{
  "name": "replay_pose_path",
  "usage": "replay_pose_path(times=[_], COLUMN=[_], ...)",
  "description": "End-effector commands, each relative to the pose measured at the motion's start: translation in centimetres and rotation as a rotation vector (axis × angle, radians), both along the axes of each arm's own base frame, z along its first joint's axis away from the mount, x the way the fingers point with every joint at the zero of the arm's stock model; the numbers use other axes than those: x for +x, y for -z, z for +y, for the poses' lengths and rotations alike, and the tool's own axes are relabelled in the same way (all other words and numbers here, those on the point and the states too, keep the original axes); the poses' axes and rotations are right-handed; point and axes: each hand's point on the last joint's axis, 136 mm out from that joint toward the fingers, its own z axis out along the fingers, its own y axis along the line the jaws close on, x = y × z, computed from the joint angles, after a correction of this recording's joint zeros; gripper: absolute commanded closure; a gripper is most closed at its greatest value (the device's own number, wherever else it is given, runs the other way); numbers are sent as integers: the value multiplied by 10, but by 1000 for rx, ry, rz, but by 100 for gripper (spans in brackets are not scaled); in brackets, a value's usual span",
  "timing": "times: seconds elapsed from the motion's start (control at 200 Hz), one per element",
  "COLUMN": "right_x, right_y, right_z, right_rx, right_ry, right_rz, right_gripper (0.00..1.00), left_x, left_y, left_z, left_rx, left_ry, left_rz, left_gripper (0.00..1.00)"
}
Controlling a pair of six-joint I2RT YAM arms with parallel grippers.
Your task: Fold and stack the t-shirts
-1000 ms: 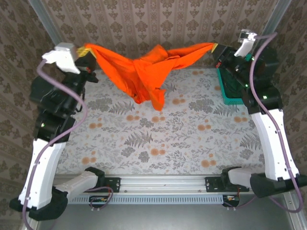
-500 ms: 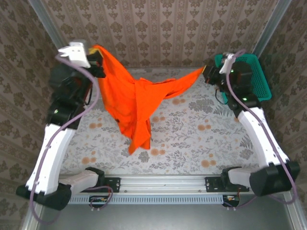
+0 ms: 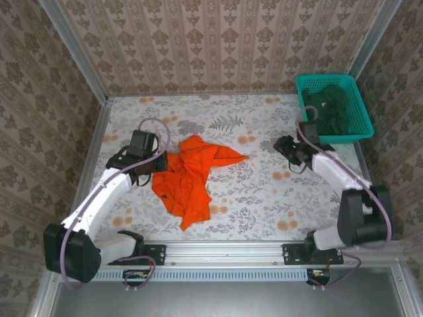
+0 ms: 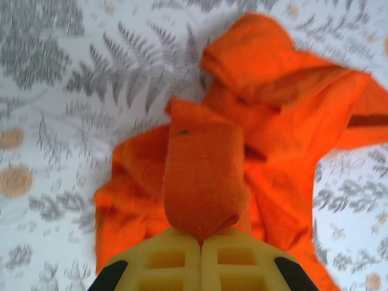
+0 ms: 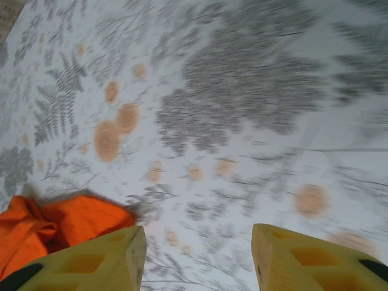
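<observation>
The bright orange t-shirt [image 3: 187,177] lies crumpled on the floral table, left of centre. My left gripper [image 3: 153,163] is low at its left edge, shut on a bunched fold of the orange t-shirt [image 4: 203,182] that sticks out from between the yellow fingers [image 4: 170,260]. My right gripper [image 3: 285,148] hovers low over bare table to the right of the shirt, open, with nothing between its fingers [image 5: 115,254]. A corner of the orange t-shirt [image 5: 42,230] lies just left of it. Dark green t-shirts [image 3: 330,109] are piled in the basket.
The teal mesh basket [image 3: 353,125] stands at the back right corner. Patterned walls close the table at the back and both sides. Bare tablecloth stretches right of the orange shirt and along the near edge.
Both arms have dropped from holding the orange shirt stretched in the air down to the table. The right gripper has opened and let go of its end; the shirt now lies crumpled.
</observation>
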Motion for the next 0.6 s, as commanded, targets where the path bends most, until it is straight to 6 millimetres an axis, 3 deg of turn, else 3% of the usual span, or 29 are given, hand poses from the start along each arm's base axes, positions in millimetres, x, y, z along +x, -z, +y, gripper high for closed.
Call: replay_pose_path(times=[0.0,0.115,0.295,0.44,0.595], right_x=[26,51,82,75,52], right_y=[-1,14,9,0,-4], right_z=[64,135,226,280,311], right_rx=[45,53,44,36,-41], right_ry=[-165,-335,-524,-650,-785], right_rz=[16,72,47,21,15], right_gripper=[46,43,36,38,41], left_x=[-22,-24,-22,-20,-20], left_y=[9,13,14,13,10], left_z=[10,12,11,11,12], left_rx=[-8,-15,-7,9,23], left_ry=[-67,-87,-87,-73,-58], left_rz=[61,70,80,89,82], left_gripper=[100,100,100,100,100])
